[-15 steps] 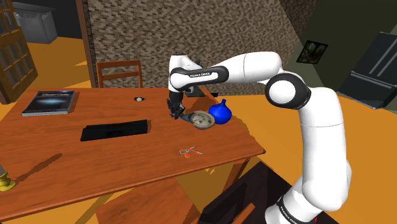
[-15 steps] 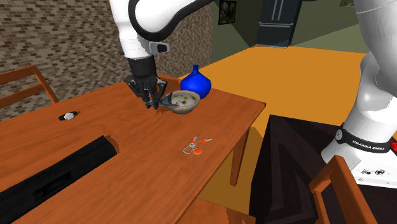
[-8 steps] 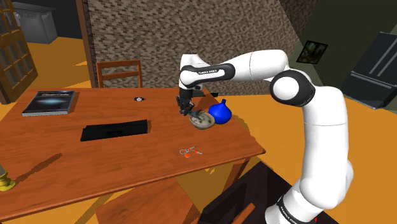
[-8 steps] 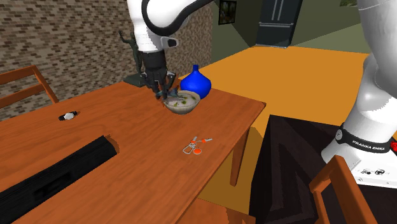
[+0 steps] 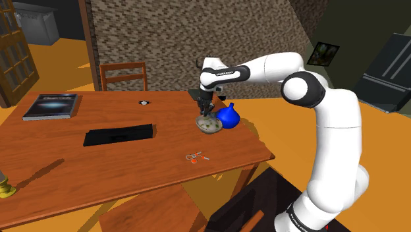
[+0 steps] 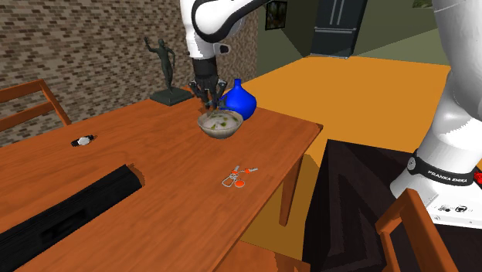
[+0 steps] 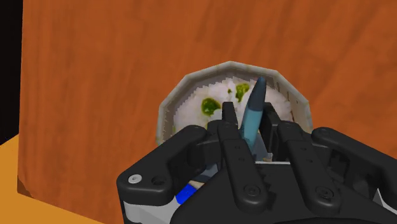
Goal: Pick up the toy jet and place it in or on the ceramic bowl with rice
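- Lowering the toy jet straight down before letting go looked the sound way to finish, since its nose lay over the rice. A release from height might have bounced it off the rim.
- Opening the fingers only a little and then lifting straight up would likely have kept them from dragging the toy back out.
- The gripper was closed narrowly on the blue-grey jet, both black fingers clasping its body, and it touched nothing else that could be seen.
- Just beneath it stood the ceramic bowl of white rice flecked with green, on the wooden worktop.
- Past the bowl, in the second exterior view, a blue vase stood just beside it, close enough to mind on the retreat. A dark statuette stood farther back.
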